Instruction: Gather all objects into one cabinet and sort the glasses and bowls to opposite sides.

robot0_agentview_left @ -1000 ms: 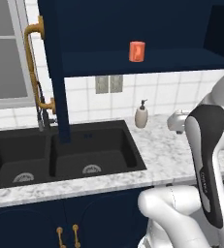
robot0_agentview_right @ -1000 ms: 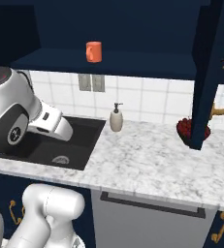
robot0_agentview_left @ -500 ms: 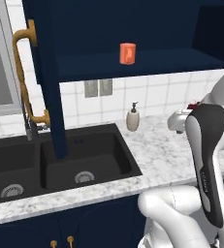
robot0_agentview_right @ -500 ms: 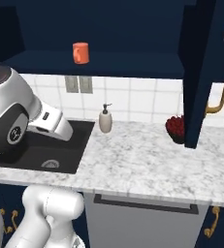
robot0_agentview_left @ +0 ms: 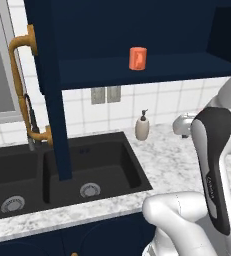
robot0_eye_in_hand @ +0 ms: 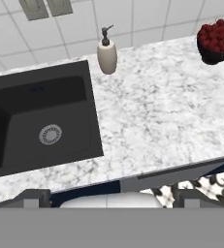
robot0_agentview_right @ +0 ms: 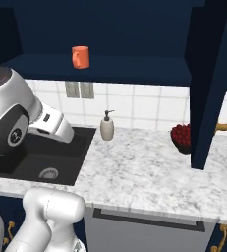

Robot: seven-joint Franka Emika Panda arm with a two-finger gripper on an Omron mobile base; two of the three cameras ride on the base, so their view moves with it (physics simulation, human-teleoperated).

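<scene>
I had the gripper [robot0_eye_in_hand: 111,202] spread wide and empty, folded back over the counter edge [robot0_eye_in_hand: 171,169] while the base lined up. Beyond it sat the sink [robot0_eye_in_hand: 40,121] and soap dispenser [robot0_eye_in_hand: 107,54]. Farthest, one orange-red cup [robot0_agentview_left: 137,58] stood upright on the cabinet shelf [robot0_agentview_left: 152,67], my likely gathering spot.

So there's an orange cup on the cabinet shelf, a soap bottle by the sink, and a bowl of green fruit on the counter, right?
Not quite: the fruit in the bowl is red, not green, as the hand view shows. The rest holds: an orange cup stands on the cabinet shelf, and a soap bottle stands by the sink.
</scene>
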